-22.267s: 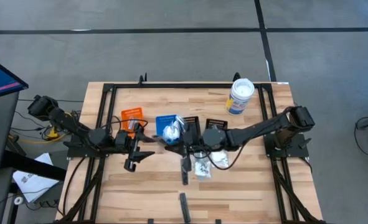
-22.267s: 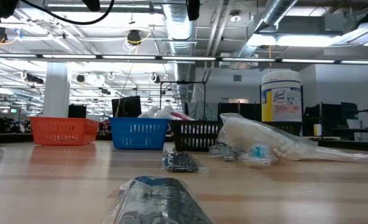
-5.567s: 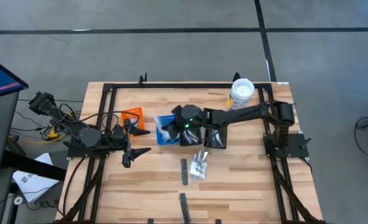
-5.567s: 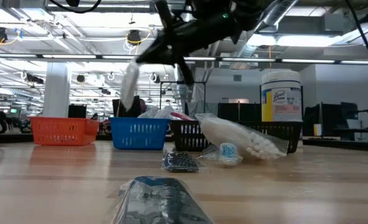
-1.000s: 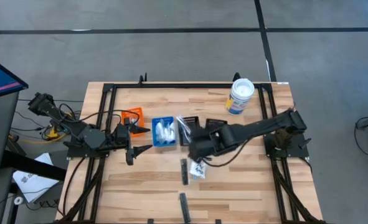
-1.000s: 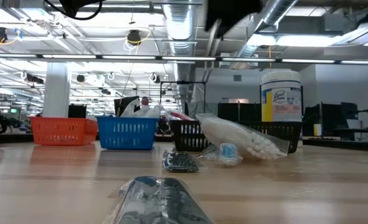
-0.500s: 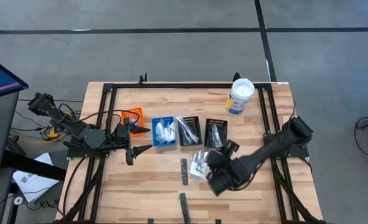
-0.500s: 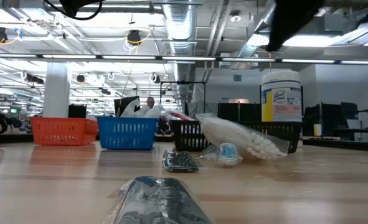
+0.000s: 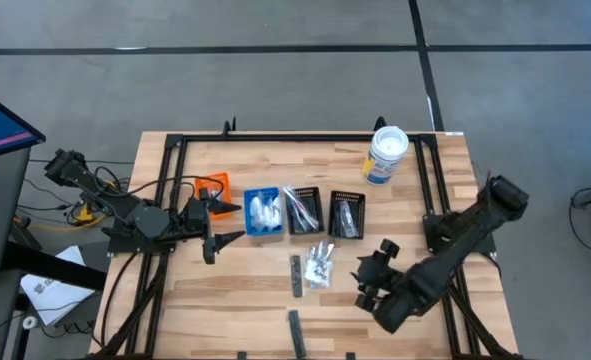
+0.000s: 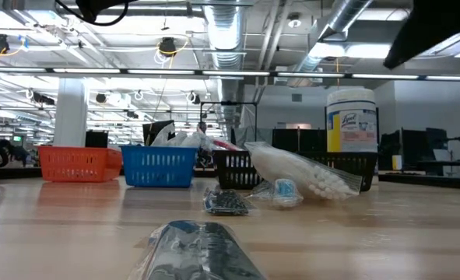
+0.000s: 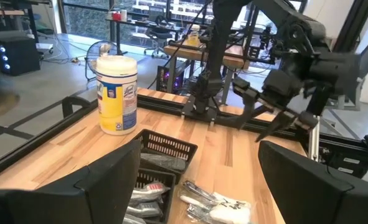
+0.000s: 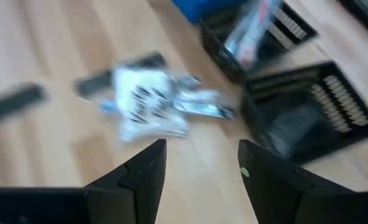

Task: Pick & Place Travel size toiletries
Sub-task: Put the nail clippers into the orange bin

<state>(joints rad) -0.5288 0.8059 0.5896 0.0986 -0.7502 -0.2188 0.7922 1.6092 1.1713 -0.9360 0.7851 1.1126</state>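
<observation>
Overhead, table-level, two wrist views

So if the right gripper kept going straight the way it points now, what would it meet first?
Probably the loose pile of packets on the table: the right gripper, open and empty, faces it across bare wood in the high view, and the right wrist view centres on it. Its height is unclear, so it might pass over.

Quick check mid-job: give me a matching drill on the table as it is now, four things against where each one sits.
Things:
1. white tub
2. orange bin
3. right gripper
4. loose packets

Places:
A. bare wood in front of the black bins
B. far right corner
C. leftmost in the bin row
D. above the table's near right part, open

Pairs: 1-B, 2-C, 3-D, 4-A
</observation>
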